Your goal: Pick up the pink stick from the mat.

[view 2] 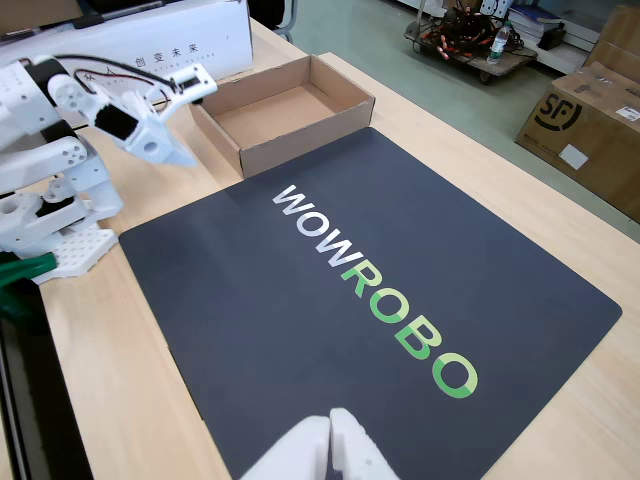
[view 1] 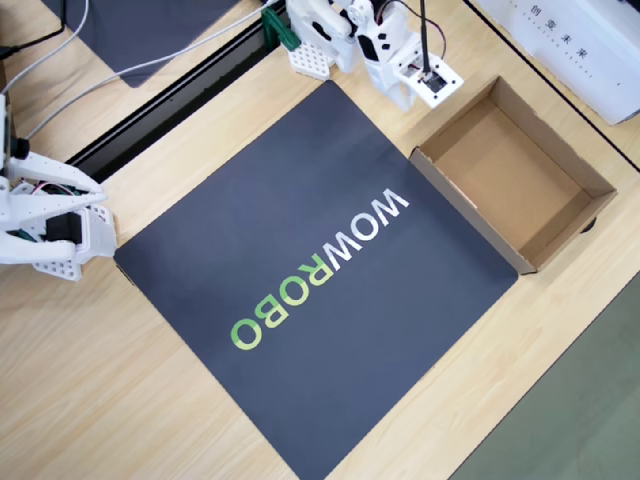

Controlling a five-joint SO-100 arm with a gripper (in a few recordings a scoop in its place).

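At the centre of the tabletop (view 1: 150,400), the mat (view 1: 300,180) lies turned like a diamond in the overhead view, dark navy-grey with "WOWROBO" printed in white and green. Its surface carries the lettering and nothing else that I can make out, so I cannot tell where the pink stick is.

The white arm (view 1: 375,45) sits folded at 12 o'clock from the mat in the overhead view, off the mat's edge. An open cardboard box (view 1: 468,205) touches the mat's edge at about 2 o'clock.

In the fixed view the gripper (view 2: 165,140) hangs at 10 o'clock from the mat, pointing toward the box and raised above the tabletop. It holds nothing; its jaws are fully shut.

As a judgement, the task is at its end: no reach is under way. The next move calls for drawing the arm back toward its base.

The overhead view gives the box floor, bare brown, and a plain dark mat (view 1: 150,30) at 11 o'clock. The fixed view adds the gripper's side profile and its height.
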